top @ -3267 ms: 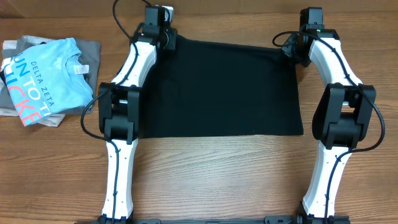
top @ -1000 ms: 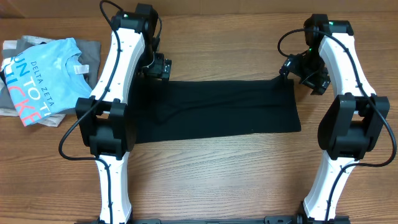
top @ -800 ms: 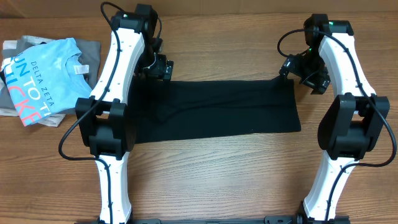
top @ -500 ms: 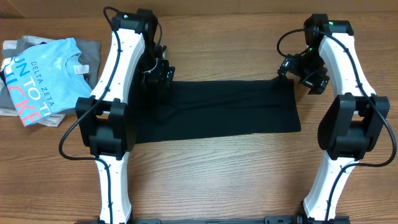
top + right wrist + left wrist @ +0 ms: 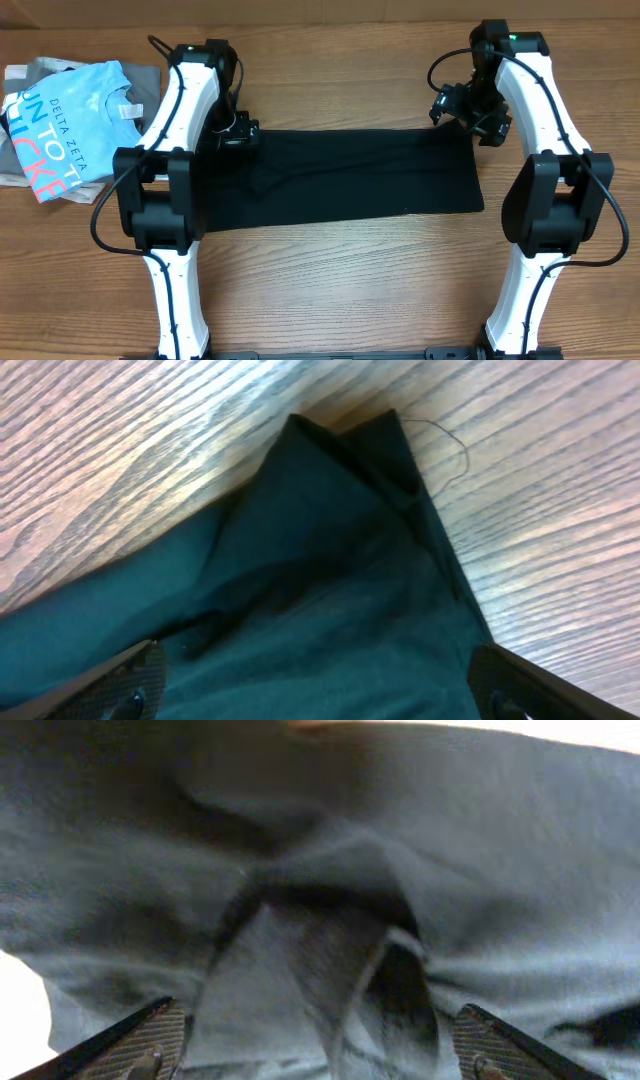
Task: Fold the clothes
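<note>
The clothes, a black T-shirt [image 5: 350, 175], lie folded into a wide flat band across the middle of the table. My left gripper [image 5: 238, 135] sits low over the band's top left corner. In the left wrist view rumpled fabric [image 5: 330, 900] fills the frame, and the gripper [image 5: 320, 1050] stands open with a raised fold between its wide-set fingertips [image 5: 140, 1040]. My right gripper [image 5: 460, 108] hovers at the top right corner. In the right wrist view that gripper [image 5: 320, 695] is open above the shirt [image 5: 320, 590], gripping nothing.
A light-blue printed T-shirt [image 5: 70, 125] lies on a grey folded shirt [image 5: 145, 80] at the far left. Bare wooden table [image 5: 350, 290] runs in front of the band. A loose thread [image 5: 455, 450] trails from the shirt's corner.
My left gripper has moved down and left onto the band's top left corner, its jaws narrowing slightly. The right gripper has shifted a little up and left. The shirt lies as before.
</note>
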{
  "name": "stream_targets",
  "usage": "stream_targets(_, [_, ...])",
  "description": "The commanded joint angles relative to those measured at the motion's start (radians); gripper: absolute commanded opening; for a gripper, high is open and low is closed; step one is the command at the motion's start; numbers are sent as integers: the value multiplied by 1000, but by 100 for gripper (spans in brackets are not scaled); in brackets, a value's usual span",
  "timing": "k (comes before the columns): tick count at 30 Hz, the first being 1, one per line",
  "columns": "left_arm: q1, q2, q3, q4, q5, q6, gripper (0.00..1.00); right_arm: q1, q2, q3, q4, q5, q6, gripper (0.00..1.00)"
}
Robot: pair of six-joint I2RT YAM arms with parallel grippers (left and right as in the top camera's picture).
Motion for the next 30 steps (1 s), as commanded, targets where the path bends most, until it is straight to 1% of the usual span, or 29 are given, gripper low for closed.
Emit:
stream_targets(1, [-2, -17, -31, 10, -10, -39, 85, 3, -41, 24, 5, -1, -8, 100])
stream_targets(5, [-3, -17, -31, 25, -10, -39, 82, 3, -41, 24, 14, -1, -8, 100])
stream_targets(8, [-3, -17, -31, 29, -10, -39, 74, 3, -41, 24, 15, -1, -8, 100])
stream_targets(10, [-3, -17, -32, 26, -10, -38, 67, 3, -41, 24, 15, -1, -9, 100])
stream_targets(12, [-3, -17, -32, 24, -10, -38, 52, 3, -41, 24, 16, -1, -9, 100])
stream_targets(13, [-3, -17, -32, 24, -10, -38, 46, 3, -41, 24, 17, -1, -9, 100])
stream_targets(16, [-3, -17, -32, 24, -10, -37, 23, 3, -41, 24, 18, -1, -9, 100])
stream_targets(17, [-3, -17, -32, 23, -10, -37, 12, 3, -41, 24, 18, -1, -9, 100])
stream_targets(18, [-3, -17, -32, 21, -10, -37, 4, 3, -41, 24, 18, -1, -9, 100])
stream_targets(23, [-3, -17, -32, -19, -11, -37, 4, 3, -41, 24, 16, -1, -8, 100])
stream_targets(30, [-3, -37, -31, -130, -23, -39, 4, 3, -41, 24, 17, -1, -9, 100])
